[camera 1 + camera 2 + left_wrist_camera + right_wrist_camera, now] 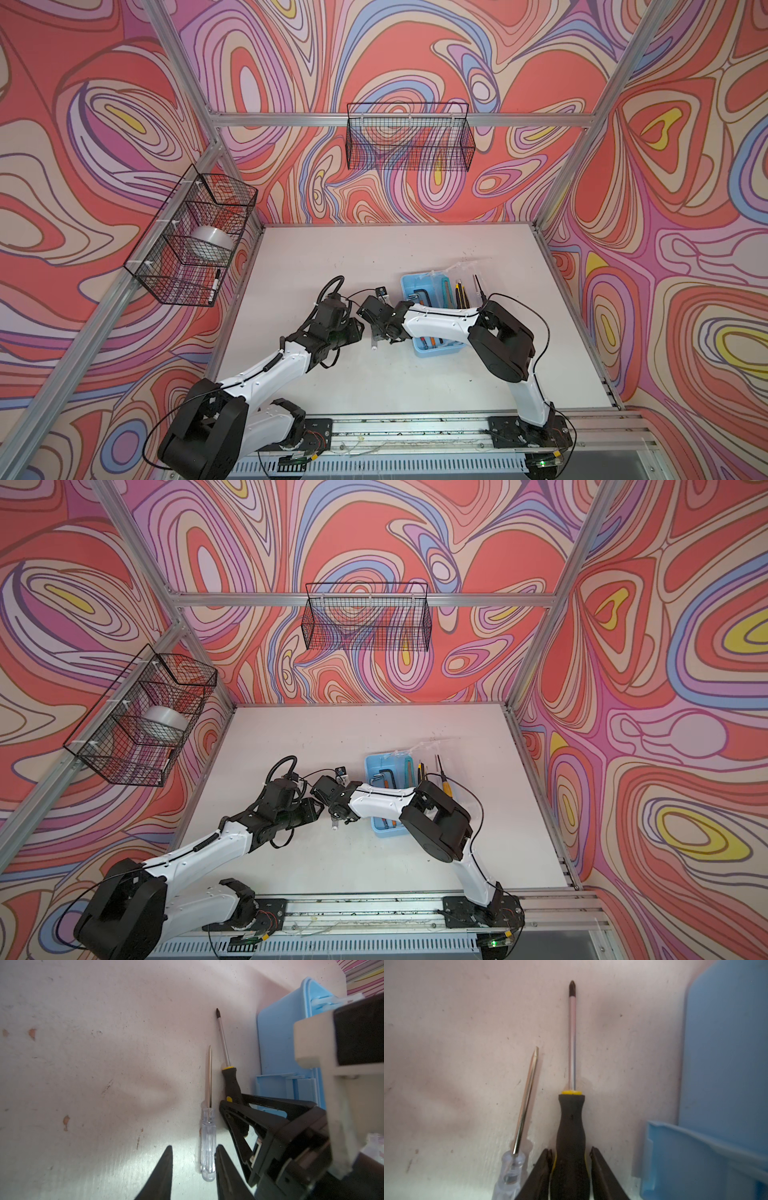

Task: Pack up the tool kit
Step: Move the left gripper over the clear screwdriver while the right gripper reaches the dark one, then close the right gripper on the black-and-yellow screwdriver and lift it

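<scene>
Light-blue plastic makes up the tool kit (405, 291), a small box standing on the white table (332, 257), right of centre in both top views. Its clear lid (469, 266) lies open at its right side. Inside are dark hex keys (417, 296) at the far end and orange sticks (432, 341) at the near end. A yellow-and-black tool (459, 291) lies at the box's right side; whether it rests inside or on the lid cannot be told.

One black wire basket (174, 291) hangs on the left wall and holds a roll of tape (210, 243) and a marker (215, 284). Another wire basket (409, 137) hangs on the back wall.

Both arms reach to the table just left of the box, wrists angled down and nearly touching; the right forearm crosses over the box.

The left gripper (194, 1147) hovers just left of the clear-handled screwdriver (207, 1142) lying flat on the table. Its jaws are narrow but not closed, with bare table showing between them.

The right gripper (570, 1149) brackets the handle of the black-and-yellow screwdriver (571, 1122), which lies parallel beside the clear one. Its jaws sit very close, but whether they pinch the handle cannot be told.
</scene>
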